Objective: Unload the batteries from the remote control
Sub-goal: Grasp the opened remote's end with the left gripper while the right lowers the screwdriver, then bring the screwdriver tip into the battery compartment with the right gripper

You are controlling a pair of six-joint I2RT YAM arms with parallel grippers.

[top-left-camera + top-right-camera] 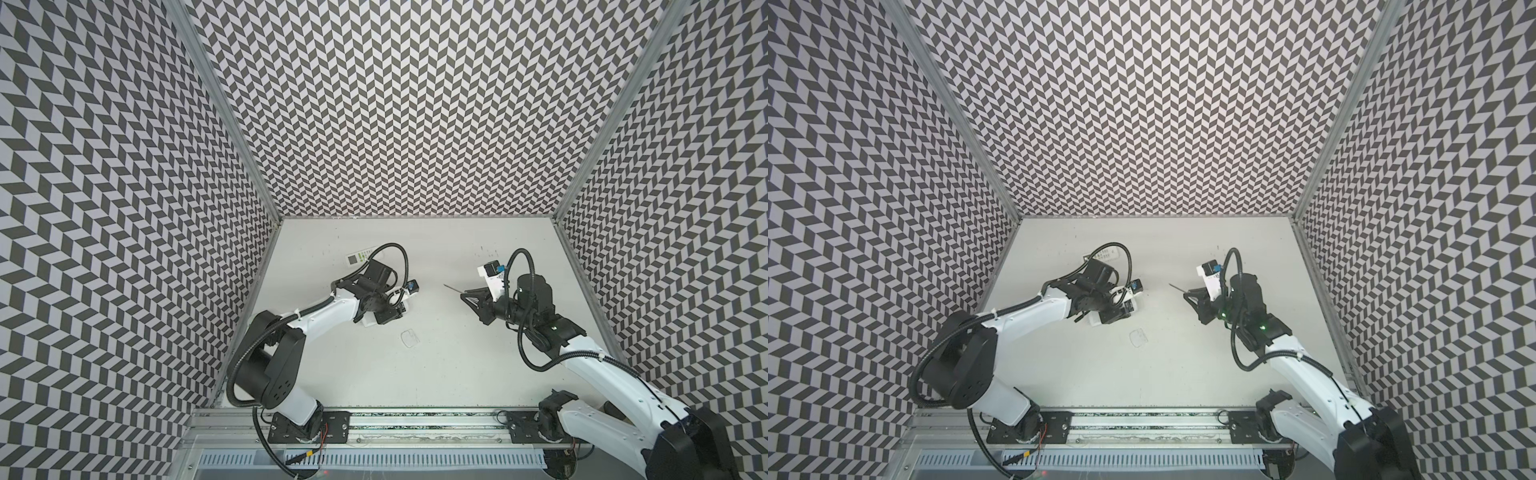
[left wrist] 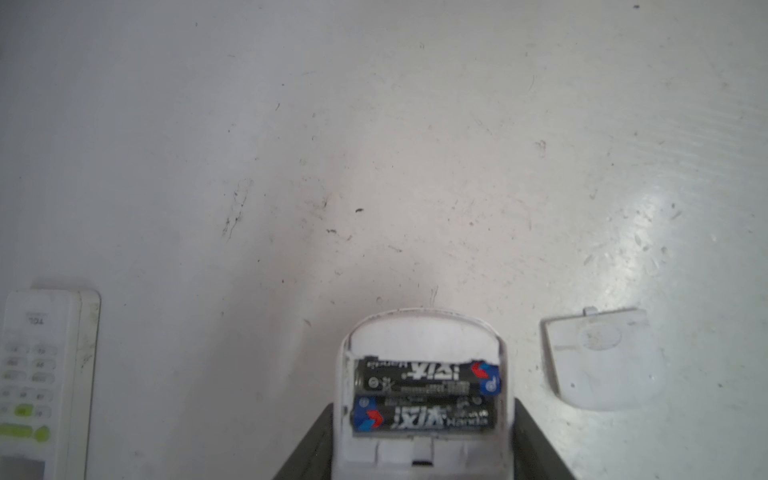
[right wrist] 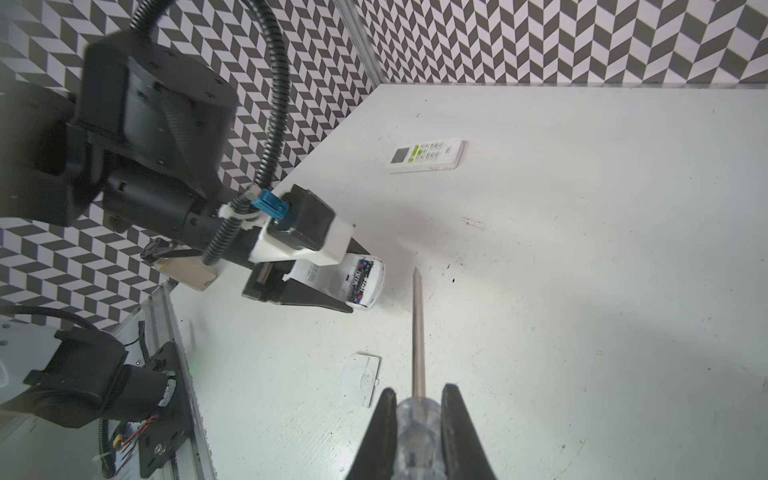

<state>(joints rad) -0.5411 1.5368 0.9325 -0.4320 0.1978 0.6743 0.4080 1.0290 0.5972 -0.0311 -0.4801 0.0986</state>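
Above the white tabletop [image 1: 415, 374], the left claw [image 2: 424, 415] clamps the sides of the remote control [image 2: 424, 332], its compartment open. The right claw [image 3: 419, 390] – closed tight on a clear-handled screwdriver [image 3: 417, 324] – hovers well apart. A loose cover [image 2: 602, 357] lies nearby; two black batteries [image 2: 424, 395] sit side by side inside the compartment.

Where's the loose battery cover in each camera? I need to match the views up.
Both top views: battery cover lies flat on the table, near the middle.
Left wrist: cover beside the open remote, apart from it.
Right wrist: cover beside the screwdriver shaft, not touching.
Shared landmark: the green-buttoned remote near the back wall, in all four views.
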